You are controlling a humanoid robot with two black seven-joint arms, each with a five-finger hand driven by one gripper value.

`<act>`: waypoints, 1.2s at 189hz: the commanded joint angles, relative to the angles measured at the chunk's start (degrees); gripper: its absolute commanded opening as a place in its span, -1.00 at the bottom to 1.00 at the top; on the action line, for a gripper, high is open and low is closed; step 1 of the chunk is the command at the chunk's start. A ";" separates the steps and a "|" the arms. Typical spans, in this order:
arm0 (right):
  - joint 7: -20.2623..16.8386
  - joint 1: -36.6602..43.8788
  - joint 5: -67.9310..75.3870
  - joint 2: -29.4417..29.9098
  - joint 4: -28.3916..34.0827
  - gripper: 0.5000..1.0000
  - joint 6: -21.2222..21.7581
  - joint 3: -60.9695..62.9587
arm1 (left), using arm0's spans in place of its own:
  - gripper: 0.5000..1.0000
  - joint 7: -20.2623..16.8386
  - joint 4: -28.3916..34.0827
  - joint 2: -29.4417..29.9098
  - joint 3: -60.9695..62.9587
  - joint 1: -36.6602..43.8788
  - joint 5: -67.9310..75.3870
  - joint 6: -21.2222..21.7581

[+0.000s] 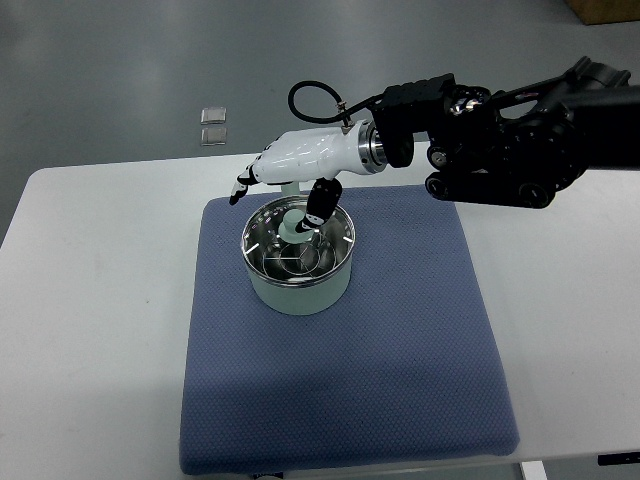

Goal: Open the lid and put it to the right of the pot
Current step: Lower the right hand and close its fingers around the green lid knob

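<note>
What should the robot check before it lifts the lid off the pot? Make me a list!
1. Lid sits on the pot: ok, it is still in place.
2. Right robot hand is above the lid's knob: ok, the thumb reaches down beside it.
3. Fingers closed around the knob: not ok, they point out straight past the pot's far rim.
4. Thumb touching the knob: cannot tell from this one view.
5. Bare space on the blue mat to the right of the pot: ok.
6. Pot stands upright on the mat: ok.
</note>
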 commanded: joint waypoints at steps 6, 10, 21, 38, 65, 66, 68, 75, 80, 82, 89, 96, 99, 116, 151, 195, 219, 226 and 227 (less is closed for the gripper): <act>-0.94 0.02 -1.55 0.09 -0.49 0.27 0.00 -0.88 | 1.00 0.00 0.00 0.00 -0.01 0.00 -0.06 0.02; -1.12 0.02 -1.81 0.09 -0.57 0.24 0.00 -1.05 | 1.00 0.00 0.00 0.00 -0.01 0.00 0.03 0.02; -1.29 0.02 -2.25 0.09 -0.66 0.20 0.08 -1.14 | 1.00 0.00 0.00 0.00 -0.01 0.00 0.03 -0.07; -1.56 -0.07 -2.43 0.09 -0.93 0.18 0.17 -1.14 | 1.00 0.00 0.00 0.00 -0.01 0.00 -0.06 0.02; -1.56 -0.42 -2.69 0.17 -1.01 0.07 0.44 -1.14 | 1.00 0.00 0.00 0.00 -0.01 0.00 0.03 0.02; -1.56 -0.42 -2.69 0.17 -1.01 0.06 0.44 -1.14 | 1.00 0.00 0.00 0.00 -0.01 0.00 -0.06 0.02; -1.56 -0.51 -2.69 0.17 -1.01 0.06 0.52 -1.14 | 1.00 0.00 0.00 0.00 -0.01 0.00 0.03 -0.06; -1.56 -0.51 -2.69 0.17 -1.01 0.06 0.52 -1.14 | 1.00 0.00 0.00 0.00 -0.01 0.00 0.03 -0.07; -1.65 -0.51 -2.69 0.17 -1.01 0.06 0.52 -1.14 | 1.00 0.00 0.00 0.00 -0.01 0.00 0.03 0.02; -1.65 -0.51 -2.69 0.17 -1.01 0.06 0.52 -1.14 | 1.00 0.00 0.00 0.00 -0.01 0.00 0.03 0.02; -1.56 -0.68 -2.78 0.17 -1.01 0.06 0.52 -1.14 | 1.00 0.00 0.00 0.00 -0.01 0.00 0.03 0.02; -1.56 -0.77 -2.78 0.17 -1.01 0.06 0.52 -1.14 | 1.00 0.00 0.00 0.00 0.08 0.00 0.03 0.02; -1.56 -0.77 -2.78 0.17 -1.01 0.06 0.52 -1.14 | 1.00 0.00 0.00 0.00 0.08 0.00 0.03 0.02; -1.65 -1.21 -2.87 0.17 -1.10 0.06 0.52 -1.14 | 1.00 0.00 0.00 0.00 -0.01 0.00 0.03 0.02; -2.08 -1.83 -3.84 0.26 -2.07 0.03 0.44 -1.49 | 1.00 0.00 0.00 0.00 -0.01 0.00 -0.06 0.02; -2.08 -2.00 -3.92 0.44 -2.07 -0.07 0.61 -1.49 | 1.00 0.00 0.00 0.00 -0.01 0.00 0.03 0.02; -2.08 -2.18 -3.92 1.14 -2.07 -0.10 0.61 -1.49 | 1.00 0.00 0.00 0.00 -0.01 0.00 0.03 0.02; -2.08 -2.35 -3.92 1.14 -2.07 -0.10 0.52 -1.40 | 1.00 0.00 0.00 0.00 -0.01 0.00 -0.06 0.02; -2.08 -2.35 -3.92 1.14 -2.07 -0.10 0.52 -1.40 | 1.00 0.00 0.00 0.00 -0.01 0.00 -0.06 0.02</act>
